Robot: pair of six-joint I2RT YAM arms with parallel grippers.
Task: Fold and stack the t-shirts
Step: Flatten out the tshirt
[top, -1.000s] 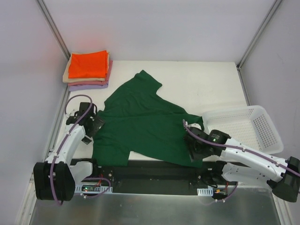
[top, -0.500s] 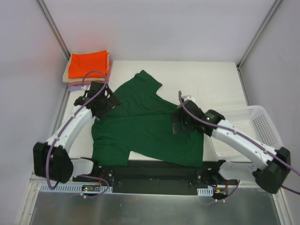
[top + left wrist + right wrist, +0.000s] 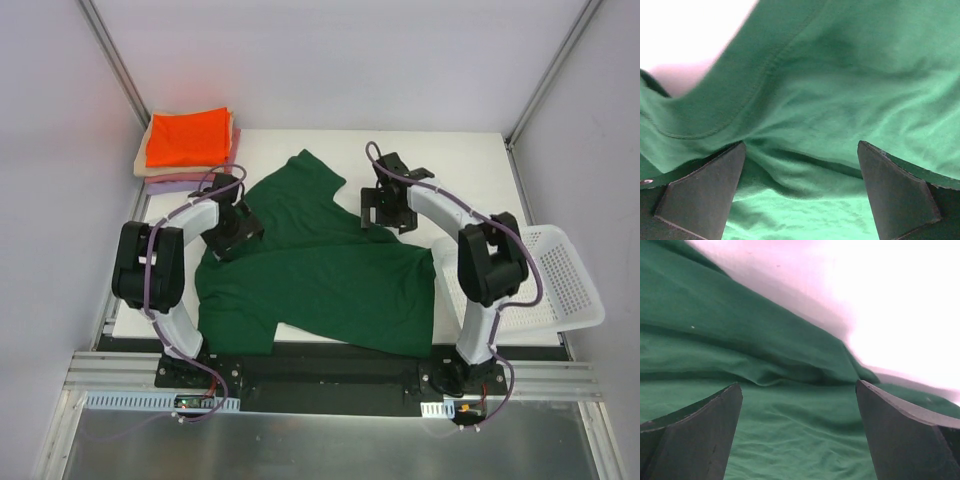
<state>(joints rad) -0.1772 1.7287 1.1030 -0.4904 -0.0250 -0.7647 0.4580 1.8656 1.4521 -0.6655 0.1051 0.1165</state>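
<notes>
A large dark green t-shirt [image 3: 320, 265] lies spread and rumpled on the white table. It fills the left wrist view [image 3: 830, 100] and most of the right wrist view [image 3: 740, 365]. My left gripper [image 3: 238, 228] is open, low over the shirt's left edge, with cloth between its fingers [image 3: 705, 195]. My right gripper [image 3: 383, 218] is open over the shirt's upper right edge, its fingers [image 3: 905, 435] wide apart above the cloth. A stack of folded shirts sits at the back left: bright orange [image 3: 188, 138] on top, beige [image 3: 142, 166], pink and lavender [image 3: 190, 184] beneath.
A white plastic mesh basket [image 3: 560, 280] stands at the table's right edge, beside the right arm. Grey walls close in the table on the left, back and right. Bare white table [image 3: 460, 170] lies behind the right gripper.
Both arms have reached forward from the near edge over the shirt: the left gripper to the shirt's left edge, the right gripper up to its upper right edge. The shirt's right part has not shifted.
</notes>
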